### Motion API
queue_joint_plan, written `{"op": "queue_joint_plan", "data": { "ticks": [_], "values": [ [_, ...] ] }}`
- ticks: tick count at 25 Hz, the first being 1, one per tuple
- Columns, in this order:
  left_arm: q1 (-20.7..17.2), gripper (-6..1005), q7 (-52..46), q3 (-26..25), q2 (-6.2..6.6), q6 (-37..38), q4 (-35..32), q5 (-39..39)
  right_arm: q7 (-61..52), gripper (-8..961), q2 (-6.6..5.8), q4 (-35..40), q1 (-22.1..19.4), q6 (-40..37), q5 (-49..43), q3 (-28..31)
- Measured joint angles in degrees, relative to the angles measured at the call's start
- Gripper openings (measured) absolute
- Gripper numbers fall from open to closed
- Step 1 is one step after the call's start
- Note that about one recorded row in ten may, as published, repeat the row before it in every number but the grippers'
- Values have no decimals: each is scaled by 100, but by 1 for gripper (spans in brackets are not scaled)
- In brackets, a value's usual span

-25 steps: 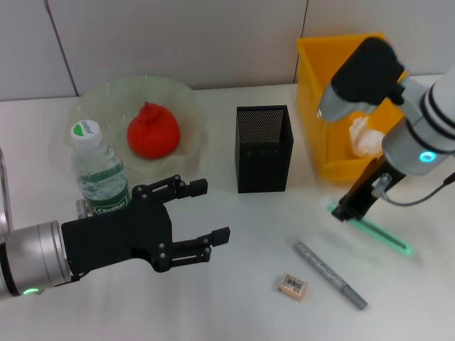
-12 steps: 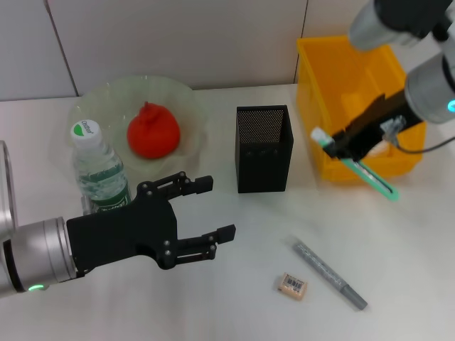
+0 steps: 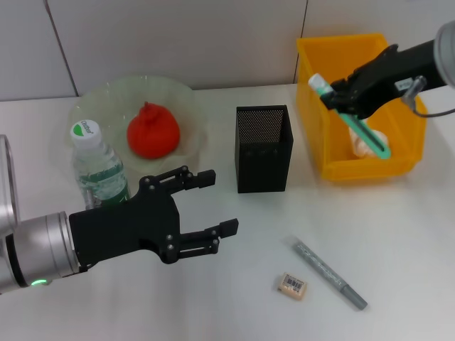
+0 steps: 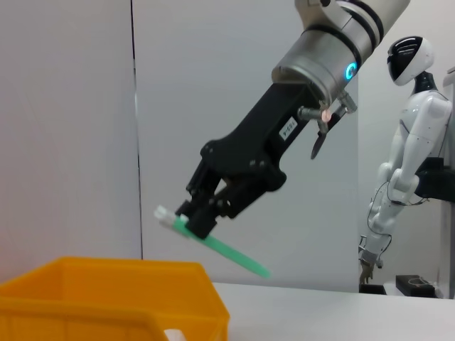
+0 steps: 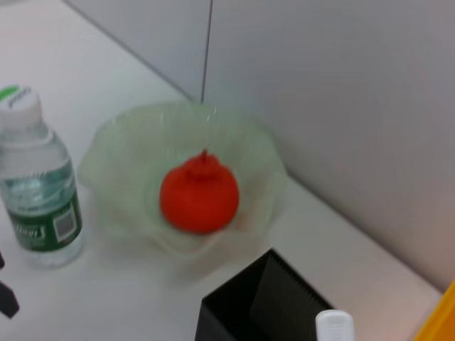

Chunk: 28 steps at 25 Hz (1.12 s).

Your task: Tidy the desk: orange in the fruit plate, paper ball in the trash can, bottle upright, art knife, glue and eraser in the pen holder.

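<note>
done: orange (image 3: 152, 132) in plate (image 3: 85, 105), ball (image 3: 368, 142) in bin (image 3: 323, 135), bottle (image 3: 99, 172) upright | R grip (image 3: 334, 98) clamps green stick (image 3: 355, 128), 1 o'clock of holder (image 3: 263, 149) | L grip (image 3: 206, 206) wide, empty, 7 o'clock | left: eraser (image 3: 292, 285), grey pen (image 3: 330, 274) at 5 o'clock

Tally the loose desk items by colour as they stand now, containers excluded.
Red-orange: 1, the orange
White: 1, the paper ball
Clear: 1, the bottle
Green: 1, the stick in the right pincer
Grey: 1, the pen-like tool
Beige: 1, the eraser
Total: 6
</note>
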<state>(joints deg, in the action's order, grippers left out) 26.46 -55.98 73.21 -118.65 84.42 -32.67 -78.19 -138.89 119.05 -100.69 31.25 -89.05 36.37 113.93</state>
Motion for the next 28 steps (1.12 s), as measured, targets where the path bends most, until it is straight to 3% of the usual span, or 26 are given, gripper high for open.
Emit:
{"op": "queue_joint_plan", "data": {
  "ticks": [5,11,18,23,28],
  "values": [
    [19,801,9,6,-12,11,0,6,441,172,4,-130,-241,43,823,519],
    [-10,801,9,21,1,24,-3,6,1668,172,16,242,-742,85,2560,1448],
    [-58,801,17,2,33,138,-6,-22,3542,174,-3,1659,-1051,-444,4310,2476],
    [-92,801,17,3,69,293,-55,-39,4567,176,-134,3085,-909,-874,4535,2858],
    [-97,801,12,33,122,427,-65,-46,5102,179,-206,3719,-804,-883,4540,2866]
  ]
}}
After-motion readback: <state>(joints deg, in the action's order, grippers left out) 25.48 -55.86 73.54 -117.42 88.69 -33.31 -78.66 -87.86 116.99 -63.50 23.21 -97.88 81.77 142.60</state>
